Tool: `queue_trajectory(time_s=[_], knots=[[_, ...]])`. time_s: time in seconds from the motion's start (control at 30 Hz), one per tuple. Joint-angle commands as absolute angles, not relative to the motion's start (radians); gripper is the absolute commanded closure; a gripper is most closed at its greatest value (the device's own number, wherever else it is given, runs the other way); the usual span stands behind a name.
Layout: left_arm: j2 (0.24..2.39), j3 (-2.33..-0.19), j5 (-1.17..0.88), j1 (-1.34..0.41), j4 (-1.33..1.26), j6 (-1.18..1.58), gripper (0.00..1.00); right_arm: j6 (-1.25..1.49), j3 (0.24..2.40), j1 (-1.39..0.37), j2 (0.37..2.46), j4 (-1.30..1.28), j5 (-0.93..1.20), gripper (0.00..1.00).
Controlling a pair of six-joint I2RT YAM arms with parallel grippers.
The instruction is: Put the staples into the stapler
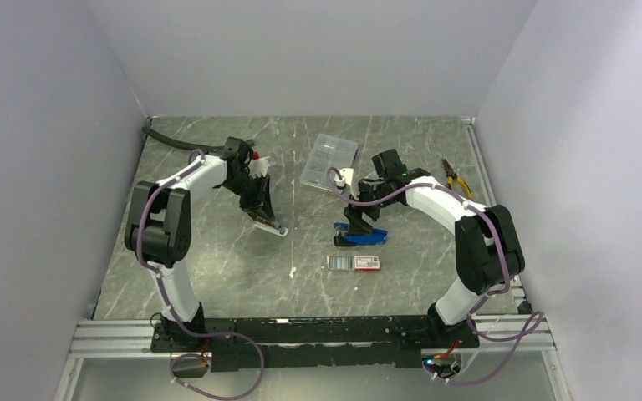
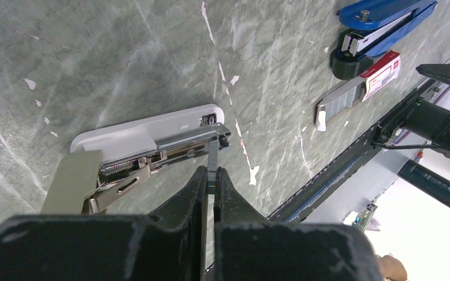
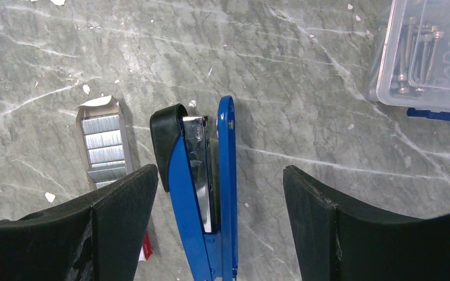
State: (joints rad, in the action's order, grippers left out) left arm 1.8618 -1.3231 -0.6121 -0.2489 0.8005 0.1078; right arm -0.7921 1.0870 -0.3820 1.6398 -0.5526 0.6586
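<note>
Two claws are at work, and the left one is doing the loading. My left claw (image 2: pixel 210 181) is pinched nearly shut on a thin strip of staples (image 2: pixel 212 157), held on end. The strip's far tip touches the front of the bare metal channel of the white stapler (image 2: pixel 152 132), which stands on its base on the worktop (image 2: pixel 123 52) with its top swung back.

My right claw (image 3: pixel 220 175) stands wide and holds nothing. It hovers over a blue stapler (image 3: pixel 181 181), which lies on its side and hinged apart. Just in front of that stapler sits the tray of staples (image 3: pixel 104 149), with more grey strips in it, half out of its white box (image 2: pixel 381 70) with a red end. A clear case (image 3: pixel 428 52) of small parts lies further off.

I judge the job about midway: a strip is picked and brought to the channel, but it is not yet lying along it. Seating it, letting go and closing the top remain.
</note>
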Motion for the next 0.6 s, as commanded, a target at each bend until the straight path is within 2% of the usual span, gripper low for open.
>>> queue_trajectory(time_s=[0.0,0.57], knots=[[1.87,-1.357,-0.617,-0.25,0.818,0.085,0.97,-0.803,1.091,-0.383,1.625,-0.555,0.664,0.18],[1.867,-1.361,-0.626,-0.253,0.816,0.091,0.97,-0.804,1.088,-0.384,1.626,-0.554,0.664,0.18]])
